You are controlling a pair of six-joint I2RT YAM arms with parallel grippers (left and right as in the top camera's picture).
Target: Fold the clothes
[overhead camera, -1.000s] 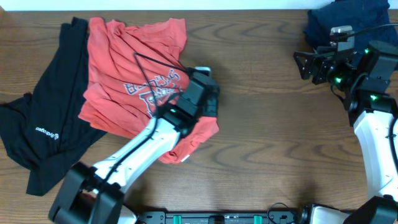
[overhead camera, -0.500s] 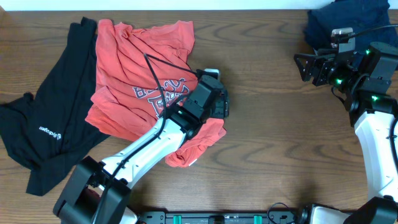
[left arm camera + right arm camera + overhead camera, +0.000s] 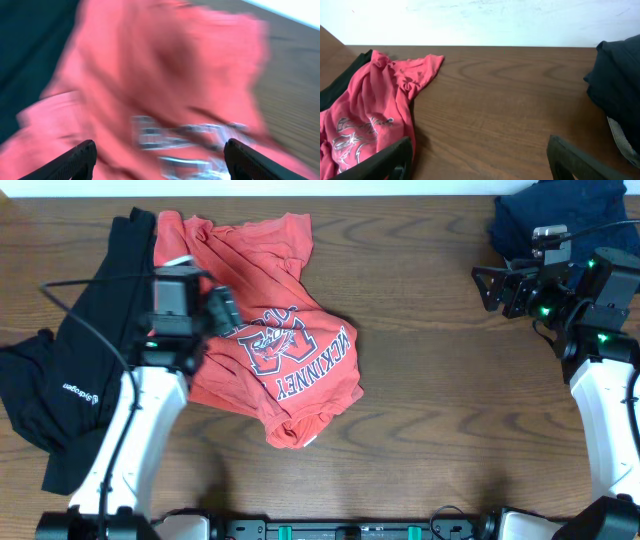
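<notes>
Loosely crumpled, the red-orange T-shirt (image 3: 255,275) lies on the left half of the wooden table (image 3: 430,420), with its white-and-black lettering (image 3: 305,368) facing up. The shirt's left edge meets the black top (image 3: 75,350), which sprawls further left and shows a small white logo (image 3: 75,390). The left gripper (image 3: 159,147) hangs over the left part of the shirt, beside the print, with its jaws spread wide and nothing between them. In the blurred left wrist view, red cloth and lettering fill the whole gap between the two fingers (image 3: 75,161); whether the tips touch the cloth cannot be told. The right gripper (image 3: 480,142) is well apart from the shirt, at the far right of the table. Its jaws are just as wide and empty, and they point left across bare wood. Its wrist view shows the shirt at the far left of the tabletop. Just beyond this gripper, in the far right corner, a dark blue garment (image 3: 530,215) lies bunched.
</notes>
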